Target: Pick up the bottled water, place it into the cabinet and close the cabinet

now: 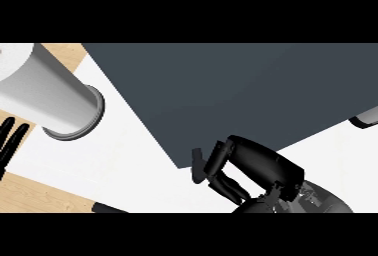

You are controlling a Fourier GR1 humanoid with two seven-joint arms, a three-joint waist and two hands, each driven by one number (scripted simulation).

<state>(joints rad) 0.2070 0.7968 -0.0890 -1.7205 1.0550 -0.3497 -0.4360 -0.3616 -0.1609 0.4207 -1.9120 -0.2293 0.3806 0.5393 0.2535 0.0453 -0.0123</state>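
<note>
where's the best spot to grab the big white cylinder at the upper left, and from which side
Probably the smooth round wall of the white cylinder, about midway along, away from the grey rim at its lower-right end. Come from the lower left, where the left hand rests open at the view's left edge. The dark panel lies close on the other side.

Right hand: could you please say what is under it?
Under the right hand show white counter and the dark grey panel, near its lower corner; anything beneath the palm is covered.
</note>
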